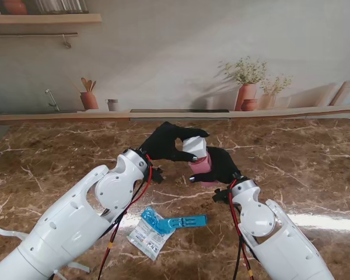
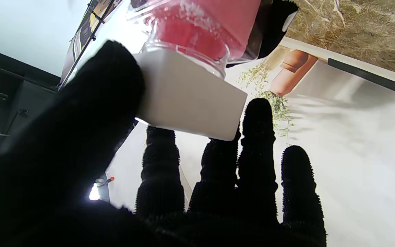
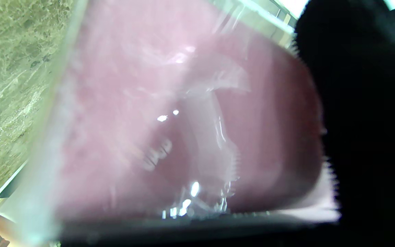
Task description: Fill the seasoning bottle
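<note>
Both fingers [image 2: 259,137] around seasoning bottle [image 1: 200,165]

one bottle [image 1: 199,165] with pink filling and one white cap [image 1: 195,146] — two black-gloved hands, left [image 1: 166,143] and right [image 1: 223,165]. on the surface [image 1: 291,163]: one packet [image 1: 147,238], one torn blue strip [image 1: 185,222] — two potted plants [image 1: 248,81] behind.

The white sachet [image 1: 149,238] bears print too small to read.
</note>
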`<action>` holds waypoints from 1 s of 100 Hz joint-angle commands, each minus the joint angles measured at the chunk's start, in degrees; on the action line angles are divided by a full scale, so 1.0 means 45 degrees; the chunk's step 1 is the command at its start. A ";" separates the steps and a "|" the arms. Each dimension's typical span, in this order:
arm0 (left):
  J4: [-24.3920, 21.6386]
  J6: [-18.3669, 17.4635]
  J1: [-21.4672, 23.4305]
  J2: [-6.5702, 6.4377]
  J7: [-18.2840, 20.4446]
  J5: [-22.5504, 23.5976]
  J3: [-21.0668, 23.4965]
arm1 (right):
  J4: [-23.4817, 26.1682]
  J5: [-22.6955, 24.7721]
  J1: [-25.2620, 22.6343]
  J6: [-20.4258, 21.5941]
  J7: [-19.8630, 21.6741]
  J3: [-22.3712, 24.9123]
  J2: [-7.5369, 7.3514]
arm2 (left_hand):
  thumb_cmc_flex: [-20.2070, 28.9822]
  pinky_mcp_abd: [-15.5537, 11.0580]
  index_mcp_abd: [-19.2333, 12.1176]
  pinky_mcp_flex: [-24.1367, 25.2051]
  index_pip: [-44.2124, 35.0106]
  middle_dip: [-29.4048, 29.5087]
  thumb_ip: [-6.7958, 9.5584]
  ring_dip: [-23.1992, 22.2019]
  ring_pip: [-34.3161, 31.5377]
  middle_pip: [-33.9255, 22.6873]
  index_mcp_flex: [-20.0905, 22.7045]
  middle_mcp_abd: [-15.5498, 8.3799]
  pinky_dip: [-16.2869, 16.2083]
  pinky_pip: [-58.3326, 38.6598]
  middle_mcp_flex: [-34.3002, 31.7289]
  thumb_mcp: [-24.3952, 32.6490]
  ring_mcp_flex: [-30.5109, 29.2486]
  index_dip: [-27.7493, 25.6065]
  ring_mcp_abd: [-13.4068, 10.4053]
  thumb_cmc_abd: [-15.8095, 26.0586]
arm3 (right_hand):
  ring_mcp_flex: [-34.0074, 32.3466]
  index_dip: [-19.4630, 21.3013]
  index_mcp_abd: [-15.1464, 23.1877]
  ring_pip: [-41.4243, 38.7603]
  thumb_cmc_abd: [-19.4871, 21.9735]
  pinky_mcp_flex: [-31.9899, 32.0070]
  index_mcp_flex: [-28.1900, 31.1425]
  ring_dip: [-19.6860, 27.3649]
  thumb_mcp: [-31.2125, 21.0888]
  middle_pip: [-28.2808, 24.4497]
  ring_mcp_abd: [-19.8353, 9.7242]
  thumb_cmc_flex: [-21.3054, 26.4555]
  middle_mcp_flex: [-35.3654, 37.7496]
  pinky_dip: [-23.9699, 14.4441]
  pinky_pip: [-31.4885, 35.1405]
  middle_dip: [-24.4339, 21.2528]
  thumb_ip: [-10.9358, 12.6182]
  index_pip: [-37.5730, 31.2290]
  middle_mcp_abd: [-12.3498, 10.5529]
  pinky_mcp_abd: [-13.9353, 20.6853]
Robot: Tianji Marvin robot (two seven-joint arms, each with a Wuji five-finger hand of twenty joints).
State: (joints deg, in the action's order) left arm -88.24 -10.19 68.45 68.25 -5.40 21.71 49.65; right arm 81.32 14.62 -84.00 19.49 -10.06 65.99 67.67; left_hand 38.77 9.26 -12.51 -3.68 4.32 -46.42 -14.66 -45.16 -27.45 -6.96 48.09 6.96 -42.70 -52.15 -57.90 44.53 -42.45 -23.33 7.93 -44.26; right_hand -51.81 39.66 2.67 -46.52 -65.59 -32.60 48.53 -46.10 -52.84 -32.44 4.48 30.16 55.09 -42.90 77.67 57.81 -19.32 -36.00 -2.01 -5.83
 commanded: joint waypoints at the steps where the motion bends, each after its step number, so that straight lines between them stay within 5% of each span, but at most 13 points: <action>1: -0.0088 0.0078 -0.0030 -0.0035 0.0069 -0.0015 0.0014 | 0.0088 -0.0065 -0.0022 -0.0027 0.0165 -0.0002 0.0027 | 0.1657 -0.0057 -0.0428 0.0344 -1.3395 -0.0410 0.0431 -0.0050 0.0076 -0.1312 0.0398 -0.2345 -0.0248 0.0033 -0.2069 0.1382 -0.0203 0.0203 -0.0228 0.1553 | -0.0928 0.0444 0.2541 -0.2661 0.4801 -0.0224 0.2319 -0.1080 -0.4601 -0.1305 -0.1232 0.4143 0.0815 -0.0436 0.0267 0.0353 0.0917 -0.2353 -0.1430 0.0482; 37: -0.0165 0.0120 -0.0085 -0.0060 0.0152 0.0034 0.0020 | 0.0301 -0.1609 -0.0193 -0.0095 0.0379 0.0083 0.0174 | 0.1809 -0.0116 -0.0522 0.0385 -1.3419 -0.0369 0.0473 -0.0009 0.0184 -0.1286 0.0420 -0.2452 -0.0237 0.0089 -0.2043 0.1492 -0.0210 0.0306 -0.0327 0.1534 | -0.0917 0.0423 0.2476 -0.2706 0.4856 -0.0200 0.2307 -0.1116 -0.4574 -0.1309 -0.1182 0.4149 0.0825 -0.0470 0.0275 0.0373 0.0917 -0.2368 -0.1352 0.0478; 59: -0.0373 0.0261 -0.0204 -0.0165 0.0604 0.0019 0.0036 | 0.0353 -0.1057 -0.0168 -0.0057 0.0454 0.0026 0.0080 | 0.1865 -0.0140 -0.0372 0.0470 -1.3248 -0.0244 0.0452 0.0012 0.0278 -0.1164 0.0391 -0.2381 -0.0213 0.0179 -0.1936 0.1381 -0.0093 0.0499 -0.0297 0.1880 | -0.0919 0.0400 0.2483 -0.2717 0.4854 -0.0204 0.2296 -0.1113 -0.4553 -0.1290 -0.1186 0.4135 0.0837 -0.0502 0.0297 0.0359 0.0916 -0.2367 -0.1365 0.0460; 63: -0.0423 0.0305 -0.0240 -0.0210 0.0798 0.0002 0.0042 | 0.0358 -0.1030 -0.0158 -0.0049 0.0441 0.0009 0.0081 | 0.1916 -0.0150 -0.0290 0.0522 -1.3167 -0.0190 0.0464 0.0015 0.0320 -0.1113 0.0400 -0.2322 -0.0204 0.0218 -0.1902 0.1354 0.0022 0.0582 0.0027 0.1969 | -0.0919 0.0397 0.2488 -0.2718 0.4860 -0.0205 0.2298 -0.1112 -0.4554 -0.1288 -0.1186 0.4139 0.0838 -0.0503 0.0296 0.0358 0.0918 -0.2367 -0.1363 0.0461; 100: -0.0670 0.0249 -0.0408 -0.0495 0.1740 0.0205 0.0158 | 0.0472 -0.1349 -0.0171 -0.0035 0.0444 0.0054 0.0119 | 0.2166 -0.0258 -0.0392 0.0803 -1.1921 0.0825 0.0522 0.0387 0.0962 -0.1229 -0.0184 -0.2868 -0.0108 0.0740 -0.0621 0.1645 0.0808 0.0960 -0.0562 0.1337 | -0.0918 0.0378 0.2491 -0.2720 0.4869 -0.0208 0.2281 -0.1108 -0.4537 -0.1264 -0.1189 0.4136 0.0834 -0.0520 0.0286 0.0354 0.0923 -0.2369 -0.1358 0.0462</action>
State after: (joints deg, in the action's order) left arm -91.02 -8.89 66.89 66.35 2.06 22.50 50.24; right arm 82.64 9.52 -84.59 19.33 -8.74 65.89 67.90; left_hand 39.97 9.26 -12.90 -1.76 4.29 -43.83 -14.68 -44.54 -24.89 -4.05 48.88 7.47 -42.70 -50.38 -57.44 43.95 -41.70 -19.04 7.93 -42.48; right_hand -51.81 38.99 2.30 -47.58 -65.59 -32.61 48.87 -46.16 -52.46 -32.44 4.48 30.16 55.38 -43.55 77.67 57.81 -19.32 -36.00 -1.89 -5.82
